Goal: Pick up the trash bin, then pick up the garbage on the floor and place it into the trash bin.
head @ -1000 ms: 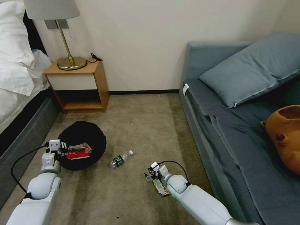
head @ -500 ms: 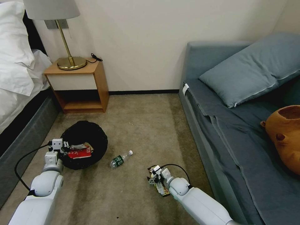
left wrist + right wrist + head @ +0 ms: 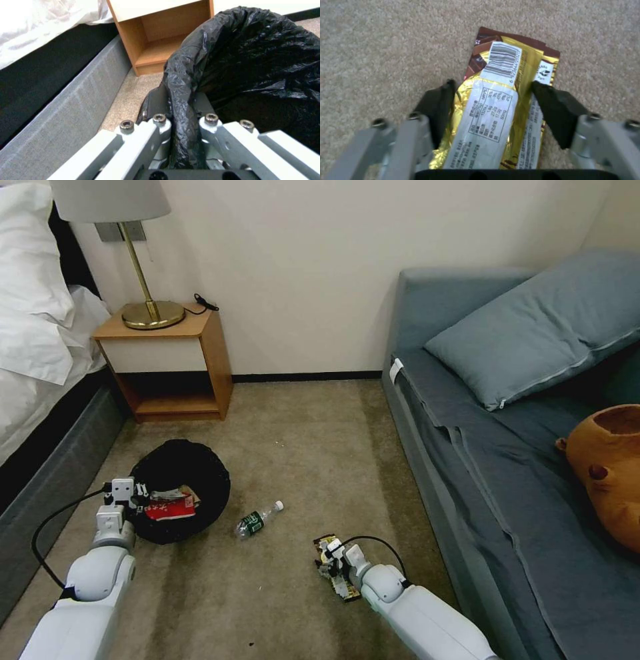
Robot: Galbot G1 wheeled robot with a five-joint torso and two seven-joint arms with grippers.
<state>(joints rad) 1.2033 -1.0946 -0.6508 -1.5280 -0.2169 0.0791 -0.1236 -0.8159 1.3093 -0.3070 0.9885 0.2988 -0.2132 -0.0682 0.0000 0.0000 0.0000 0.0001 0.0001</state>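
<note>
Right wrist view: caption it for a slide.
Right tool, fingers open, straddling the gold-brown bar wrapper lying flat on beige carpet.

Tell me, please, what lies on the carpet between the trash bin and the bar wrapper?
The head view shows a plastic bottle between the trash bin and the bar wrapper.

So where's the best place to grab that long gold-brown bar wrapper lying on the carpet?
Across its narrow width, near mid-length, from straight above: the gold-brown bar wrapper lies flat, and the right gripper already straddles it with one finger on each long edge.
</note>
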